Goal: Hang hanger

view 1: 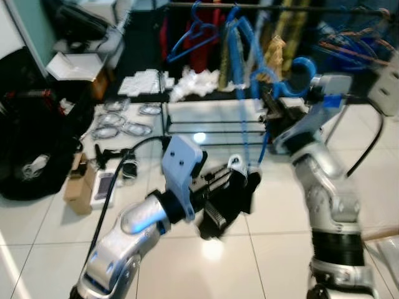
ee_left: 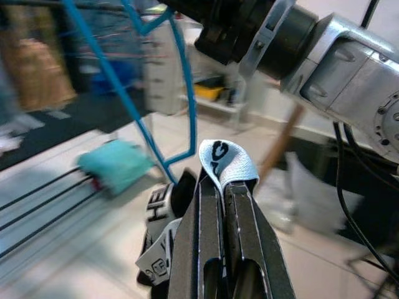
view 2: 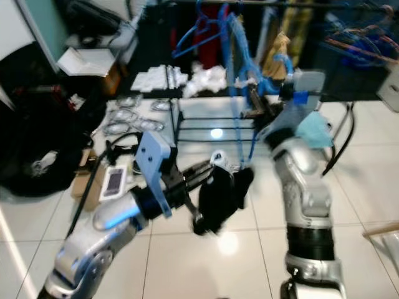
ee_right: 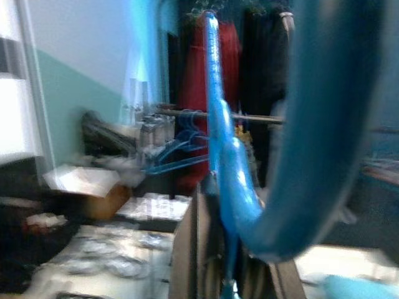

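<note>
While you hold blue hanger (view 1: pixel 249 93) raised in right end effector (view 1: pixel 272 99), fingers clamped near its hook, it sits just below clothes rail (view 1: pixel 280 9), likely ready for hooking on. Left end effector (view 1: pixel 219 177) pinches printed white waistband of black garment (view 1: pixel 227 196) hanging from hanger's lower end, apparently to steady it. Hanger looks thin, bright blue plastic, tilted, hook large and curved; frames blurred.

Head stereo pair angled down at tiled floor (view 1: pixel 262 249); wrist cameras close along each end effector.
</note>
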`<state>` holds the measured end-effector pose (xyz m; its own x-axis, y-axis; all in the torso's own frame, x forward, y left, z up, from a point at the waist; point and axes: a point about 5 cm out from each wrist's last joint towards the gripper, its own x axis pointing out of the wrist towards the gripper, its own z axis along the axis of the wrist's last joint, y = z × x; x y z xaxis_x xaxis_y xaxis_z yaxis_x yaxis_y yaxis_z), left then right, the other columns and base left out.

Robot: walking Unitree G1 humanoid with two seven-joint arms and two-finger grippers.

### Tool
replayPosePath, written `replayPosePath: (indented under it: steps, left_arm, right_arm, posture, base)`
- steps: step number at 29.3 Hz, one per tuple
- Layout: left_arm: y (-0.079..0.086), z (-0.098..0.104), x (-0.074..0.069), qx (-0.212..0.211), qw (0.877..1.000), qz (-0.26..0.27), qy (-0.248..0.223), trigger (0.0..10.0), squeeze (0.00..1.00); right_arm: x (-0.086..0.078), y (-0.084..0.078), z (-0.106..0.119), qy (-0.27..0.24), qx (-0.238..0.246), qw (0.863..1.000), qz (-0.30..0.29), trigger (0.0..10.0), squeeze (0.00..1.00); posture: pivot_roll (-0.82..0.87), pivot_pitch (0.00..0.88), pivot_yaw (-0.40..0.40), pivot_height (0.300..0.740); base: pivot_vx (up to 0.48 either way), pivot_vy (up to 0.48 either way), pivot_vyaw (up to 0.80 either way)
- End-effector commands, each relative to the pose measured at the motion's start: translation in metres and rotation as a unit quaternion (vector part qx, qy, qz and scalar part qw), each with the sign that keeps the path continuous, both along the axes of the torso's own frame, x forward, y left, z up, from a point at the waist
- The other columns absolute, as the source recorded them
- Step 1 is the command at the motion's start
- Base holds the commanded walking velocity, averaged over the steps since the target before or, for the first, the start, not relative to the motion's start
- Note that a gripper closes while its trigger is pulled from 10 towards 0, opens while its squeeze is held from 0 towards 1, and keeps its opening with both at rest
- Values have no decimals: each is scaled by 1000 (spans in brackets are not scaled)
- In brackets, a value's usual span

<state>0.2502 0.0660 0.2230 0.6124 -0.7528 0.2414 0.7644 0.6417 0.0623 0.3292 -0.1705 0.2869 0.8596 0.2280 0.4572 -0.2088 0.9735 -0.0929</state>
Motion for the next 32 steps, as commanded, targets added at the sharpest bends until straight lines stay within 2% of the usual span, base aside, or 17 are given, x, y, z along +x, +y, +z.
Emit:
replayPosePath:
  steps: [1, 4, 6, 9, 10, 11, 12, 16, 21, 24, 25, 26, 27, 28, 29, 30, 32]
  left_arm:
    - [9, 6, 6, -2, 1000, 12, -9, 10000, 0]
    - [17, 16, 10, -14, 1000, 19, -19, 10000, 0]
    - [29, 37, 14, -65, 998, 6, -22, 10000, 0]
    - [32, 42, 13, -79, 997, -5, -19, 10000, 0]
    - [30, 41, 9, -70, 997, -28, -18, 10000, 0]
    - [25, 35, 5, -48, 998, -46, -14, 10000, 0]
    - [21, 31, 2, -31, 998, -57, -12, 10000, 0]
    - [15, 25, 1, -18, 998, -62, -8, 10000, 0]
    - [13, 23, 4, -20, 998, -58, -5, 10000, 0]
    - [16, 24, 7, -12, 998, -54, 1, 10000, 0]
    - [21, 26, 10, -12, 999, -43, 1, 10000, 0]
    - [21, 26, 10, -12, 999, -43, 1, 10000, 0]
    - [26, 29, 13, -20, 999, -32, 0, 10000, 0]
    - [26, 29, 13, -20, 999, -32, 0, 10000, 0]
    - [31, 35, 15, -35, 999, -25, -5, 10000, 0]
    - [34, 40, 16, -46, 999, -21, -9, 10000, 0]
    - [34, 40, 16, -46, 999, -21, -9, 10000, 0]
  right_arm:
    - [1, -10, 4, -20, -57, 996, -65, 10000, 0]
    - [2, -18, 6, -24, -66, 993, -92, 10000, 0]
    - [4, -21, -1, 10, 29, 999, -41, 10000, 0]
    - [4, -19, -4, 19, 72, 997, -7, 10000, 0]
    - [3, -10, -4, 26, 137, 989, 56, 10000, 0]
    - [-1, 5, -6, 40, 167, 976, 130, 10000, 0]
    - [-4, 19, -8, 52, 175, 966, 185, 10000, 0]
    - [-11, 41, -15, 63, 154, 956, 243, 10000, 0]
    - [-19, 52, -16, 50, 142, 950, 273, 10000, 0]
    - [-21, 47, -5, 26, 153, 945, 287, 10000, 0]
    - [-14, 40, -8, 38, 55, 971, 229, 10000, 0]
    - [-14, 40, -8, 38, 55, 971, 229, 10000, 0]
    - [-5, 31, -15, 43, -88, 985, 143, 10000, 0]
    - [-5, 31, -15, 43, -88, 985, 143, 10000, 0]
    - [5, 13, -21, 47, -195, 979, 39, 10000, 0]
    - [9, 0, -23, 44, -260, 964, -26, 10000, 0]
    - [9, 0, -23, 44, -260, 964, -26, 10000, 0]
  posture:
    - [-44, 121, 9, 740]
    - [-44, 122, 8, 740]
    - [-41, 123, 3, 740]
    - [-42, 124, 4, 740]
    - [-44, 125, 5, 740]
    - [-43, 126, 6, 740]
    - [-44, 127, 6, 740]
    - [-44, 128, 5, 740]
    - [-44, 128, 4, 740]
    - [-43, 127, 3, 740]
    - [-43, 128, 5, 740]
    - [-43, 128, 5, 740]
    - [-48, 128, 6, 740]
    - [-48, 128, 6, 740]
    - [-51, 127, 1, 740]
    - [-51, 128, -1, 740]
    - [-51, 128, -1, 740]
  base:
    - [0, 0, -800]
    - [0, 0, -267]
    - [0, 0, 0]
    - [0, 0, 0]
    - [0, 0, 0]
    - [0, 0, 0]
    - [0, 0, 0]
    - [0, 0, 0]
    - [0, 0, 454]
    - [0, 0, 775]
    - [0, 0, 0]
    - [0, 0, 0]
    - [0, 0, 0]
    - [0, 0, 0]
    - [0, 0, 0]
    - [0, 0, 0]
    - [0, 0, 0]
